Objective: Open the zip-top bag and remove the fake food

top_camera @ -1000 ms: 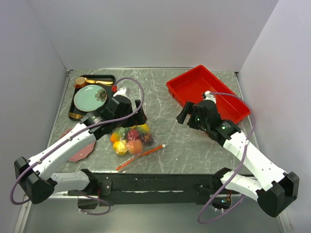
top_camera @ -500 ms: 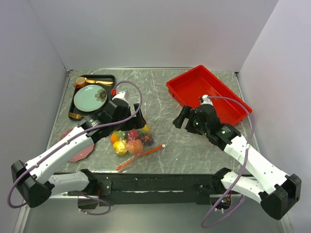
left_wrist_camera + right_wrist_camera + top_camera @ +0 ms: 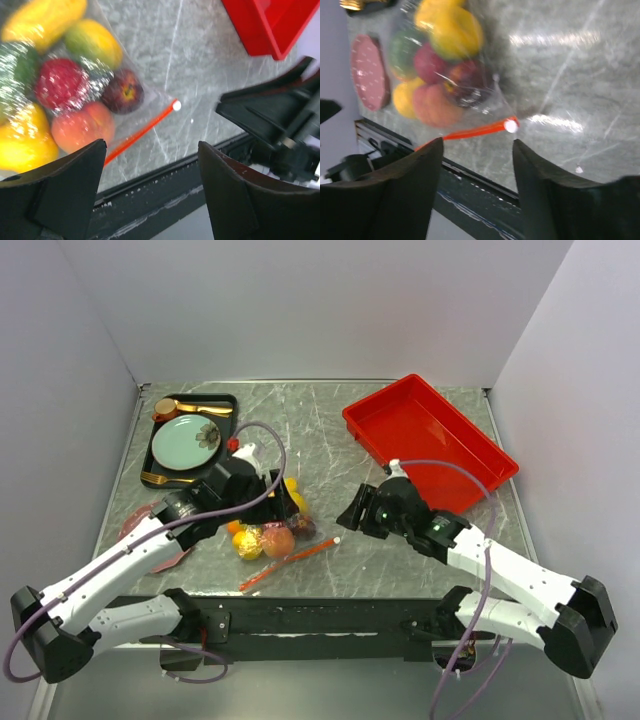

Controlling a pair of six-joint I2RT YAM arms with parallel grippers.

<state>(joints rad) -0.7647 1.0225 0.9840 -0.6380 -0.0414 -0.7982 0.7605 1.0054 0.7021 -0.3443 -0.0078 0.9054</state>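
The zip-top bag [image 3: 268, 530] lies flat near the table's front, its orange-red zip strip [image 3: 290, 560] running diagonally to a white slider [image 3: 336, 539]. The fake food [image 3: 272, 538] is inside: yellow, peach, red and dark purple pieces [image 3: 82, 125]. My left gripper [image 3: 286, 504] hovers over the bag's far right corner. It is open, and the left wrist view [image 3: 151, 145] has the strip [image 3: 140, 132] passing just beyond its fingers. My right gripper [image 3: 351, 519] sits just right of the slider. It is open too [image 3: 477, 141], with the slider [image 3: 510, 125] just past its fingertips.
A red tray [image 3: 430, 435] stands at the back right. A black tray [image 3: 222, 400] at the back left holds a mint-green plate [image 3: 185, 443] and gold cutlery [image 3: 195, 408]. A dull pink disc [image 3: 160, 540] lies left of the bag. The table's front edge [image 3: 330, 600] runs close below the strip.
Both arms have closed in on the bag. The left gripper moved a little toward the front over its far corner; the right gripper swung left and forward to the slider end.
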